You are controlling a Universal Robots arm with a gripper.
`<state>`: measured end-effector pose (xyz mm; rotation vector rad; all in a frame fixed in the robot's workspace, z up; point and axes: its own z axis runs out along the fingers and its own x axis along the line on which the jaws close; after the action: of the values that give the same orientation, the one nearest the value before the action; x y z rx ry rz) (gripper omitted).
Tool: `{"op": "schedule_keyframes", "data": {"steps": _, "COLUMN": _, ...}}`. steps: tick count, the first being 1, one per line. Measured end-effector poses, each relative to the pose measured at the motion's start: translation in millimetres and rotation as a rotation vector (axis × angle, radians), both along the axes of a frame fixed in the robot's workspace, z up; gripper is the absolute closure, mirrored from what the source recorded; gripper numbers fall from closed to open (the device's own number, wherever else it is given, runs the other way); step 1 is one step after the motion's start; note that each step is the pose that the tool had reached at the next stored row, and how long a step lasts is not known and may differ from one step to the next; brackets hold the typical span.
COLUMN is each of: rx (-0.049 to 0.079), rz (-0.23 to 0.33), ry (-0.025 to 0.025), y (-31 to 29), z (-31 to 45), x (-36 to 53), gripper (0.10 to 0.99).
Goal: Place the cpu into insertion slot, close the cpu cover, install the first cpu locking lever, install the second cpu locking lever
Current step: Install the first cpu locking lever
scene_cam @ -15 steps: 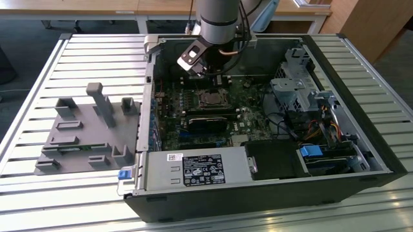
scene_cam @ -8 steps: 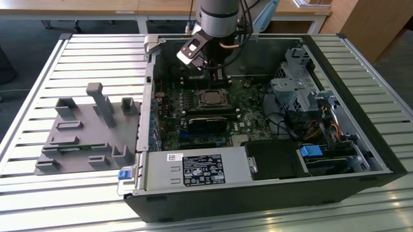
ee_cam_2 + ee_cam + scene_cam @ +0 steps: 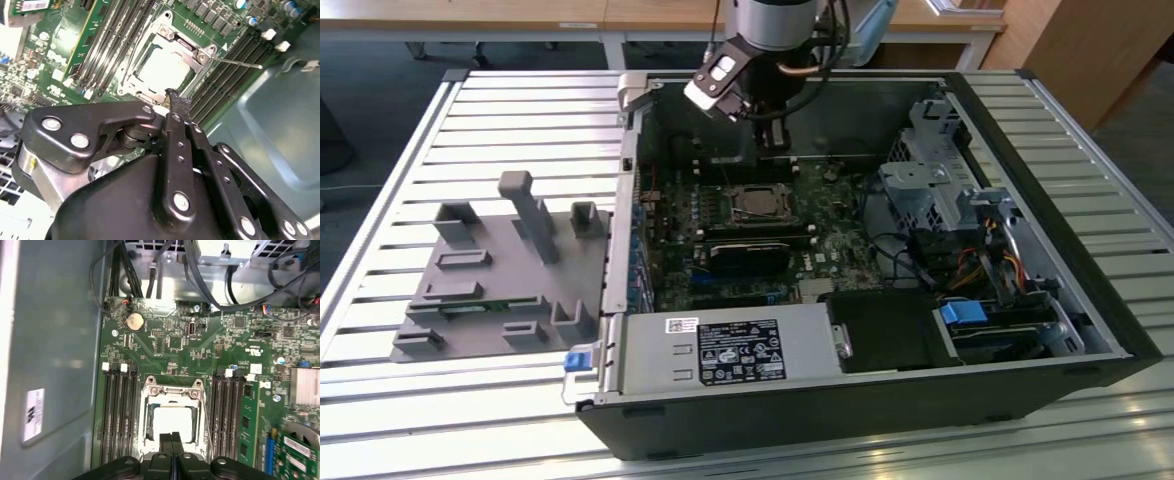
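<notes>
The small, flat, square cpu with a silvery-grey metal top (image 3: 172, 422) is seated in the small square dark insertion slot (image 3: 758, 203). The slot is set into the green circuit board (image 3: 165, 347) inside the open black computer case (image 3: 854, 410), which is laid on the slatted metal tabletop (image 3: 520, 110). The thin square silver metal cpu cover (image 3: 172, 391) is lowered over the chip, so that the bright top is framed by its window. In the second wrist view a thin metal lever rod (image 3: 235, 62) is seen projecting from one corner of the frame (whether it is latched cannot be told).

The black gripper (image 3: 171, 439) is held over one edge of the cover, with its two fingertips pressed together and nothing caught between them. Contact with the frame cannot be confirmed.

The cpu is judged to be light, stiff and slick on top, with a delicate underside, so it is best taken by opposite edges. The lever is judged to be springy wire and is best engaged near its free end.
</notes>
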<state>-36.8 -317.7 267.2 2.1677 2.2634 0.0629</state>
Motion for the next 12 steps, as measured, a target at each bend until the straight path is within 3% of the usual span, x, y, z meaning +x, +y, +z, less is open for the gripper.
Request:
{"op": "schedule_keyframes", "data": {"steps": 3, "rx": 0.0, "rz": 0.006, "ry": -0.0001, "y": 0.0, "z": 2.1, "x": 0.0, "gripper": 0.98}}
{"op": "schedule_keyframes", "data": {"steps": 12, "rx": -0.001, "rz": 0.166, "ry": -0.0001, "y": 0.0, "z": 2.1, "x": 0.0, "gripper": 0.98}}
